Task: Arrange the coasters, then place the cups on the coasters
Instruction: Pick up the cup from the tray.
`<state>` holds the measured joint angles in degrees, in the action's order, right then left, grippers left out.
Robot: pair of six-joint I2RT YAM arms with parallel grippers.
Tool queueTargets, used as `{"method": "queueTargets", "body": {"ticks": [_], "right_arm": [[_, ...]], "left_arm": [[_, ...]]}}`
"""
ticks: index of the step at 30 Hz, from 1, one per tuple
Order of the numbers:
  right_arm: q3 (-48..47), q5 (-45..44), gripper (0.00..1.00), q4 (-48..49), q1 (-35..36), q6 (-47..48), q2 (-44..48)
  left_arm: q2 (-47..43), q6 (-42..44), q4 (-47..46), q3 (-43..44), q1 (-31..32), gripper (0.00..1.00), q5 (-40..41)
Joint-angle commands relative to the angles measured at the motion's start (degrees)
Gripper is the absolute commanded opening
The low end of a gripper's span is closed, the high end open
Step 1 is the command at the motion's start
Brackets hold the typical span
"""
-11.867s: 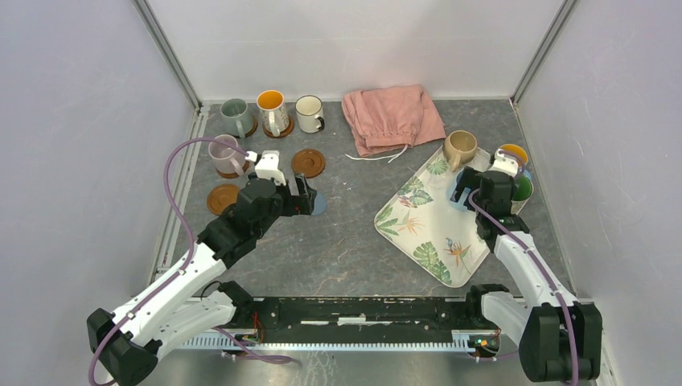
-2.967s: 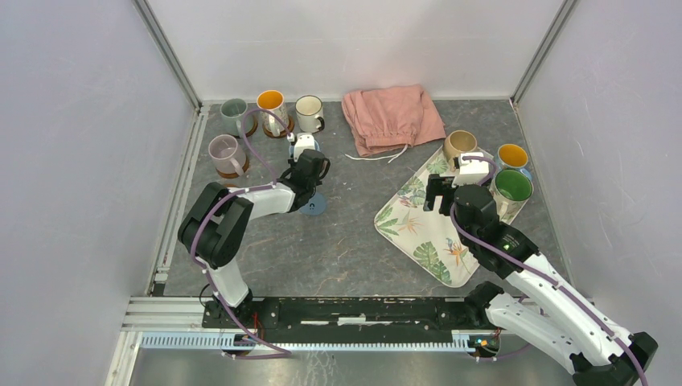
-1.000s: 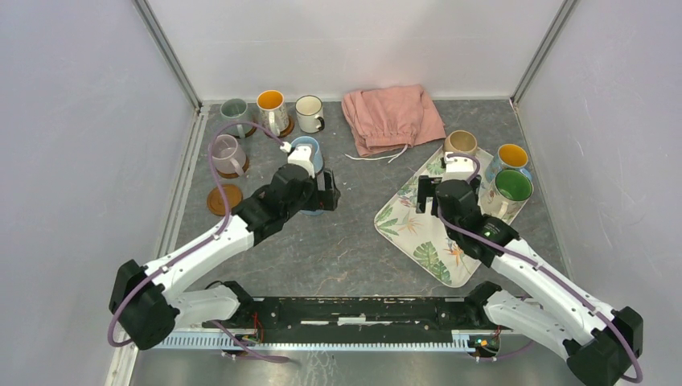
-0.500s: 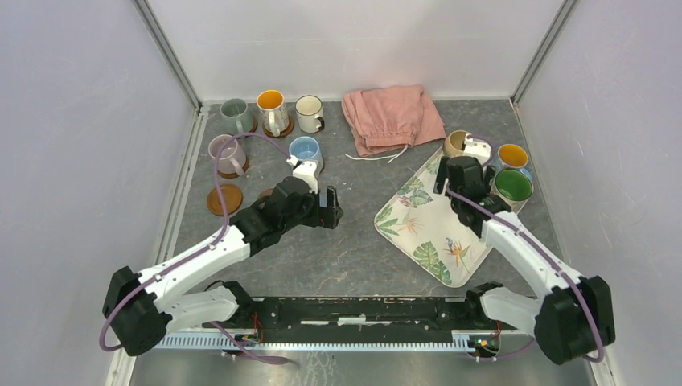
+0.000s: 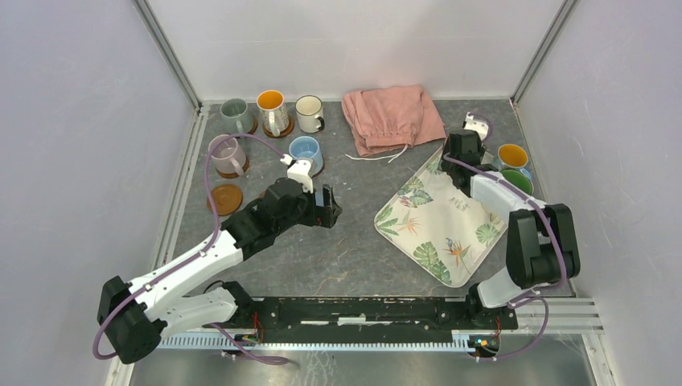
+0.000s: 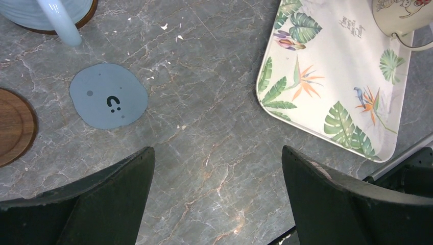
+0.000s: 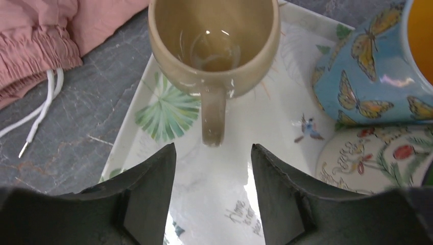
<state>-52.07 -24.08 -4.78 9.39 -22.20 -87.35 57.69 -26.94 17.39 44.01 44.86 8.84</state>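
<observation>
The step in hand, as I judge it, is to take the beige cup (image 7: 214,30) from the tray (image 7: 168,109). In the right wrist view this cup stands upright on a corner of the tray, at the upper middle of the frame, and its handle (image 7: 213,117) points straight down toward the right claw (image 7: 212,153). The jaws of this claw stand apart and grip nothing; the end of the handle lies just before the gap between them.

To do it well, the claw should go forward until the handle sits deep between the jaws, not only its tip, and then close firmly. The lift should be straight up, because the butterfly cup (image 7: 367,76) stands very near at the right of the frame and a sideways move could knock it.

The left claw (image 6: 217,150) hangs wide open and empty over the bench (image 6: 204,127). In its view the blue coaster (image 6: 108,96) lies free at the left, with a bare brown coaster (image 6: 13,127) at the left edge. Either could receive the cup.
</observation>
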Motion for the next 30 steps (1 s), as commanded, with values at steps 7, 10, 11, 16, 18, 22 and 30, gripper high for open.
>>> {"method": "queueTargets", "body": {"ticks": [7, 10, 11, 16, 18, 22, 30], "right_arm": [[-6.67, 3.53, 0.51, 4.34, -2.8, 1.42, -7.9], [-7.46, 3.99, 0.48, 4.34, -3.14, 2.09, -9.33], [-8.0, 4.07, 0.47, 4.41, -3.22, 2.23, -9.83], [-9.36, 3.81, 0.39, 4.34, -3.3, 3.38, -11.85], [-9.53, 3.62, 0.33, 4.34, -3.31, 3.72, -12.06], [-8.37, 3.88, 0.19, 4.36, -3.27, 3.71, -10.89], [-2.08, 7.22, 0.06, 3.72, -2.69, 2.18, -4.2]], "left_arm": [[-1.18, 3.12, -1.82, -0.32, 0.2, 1.0, 0.38], [-1.18, 3.21, -1.79, -0.33, 0.18, 1.0, 0.48], [-1.13, 3.27, -1.72, -0.21, 0.22, 1.0, 0.55], [-1.18, 3.3, -1.53, -0.33, 0.23, 1.0, 1.11], [-1.18, 3.32, -1.44, -0.32, 0.2, 1.0, 1.48], [-1.16, 3.34, -1.3, -0.33, 0.23, 1.0, 1.79], [-0.65, 3.13, -1.46, -0.3, 0.23, 1.0, 1.25]]}}
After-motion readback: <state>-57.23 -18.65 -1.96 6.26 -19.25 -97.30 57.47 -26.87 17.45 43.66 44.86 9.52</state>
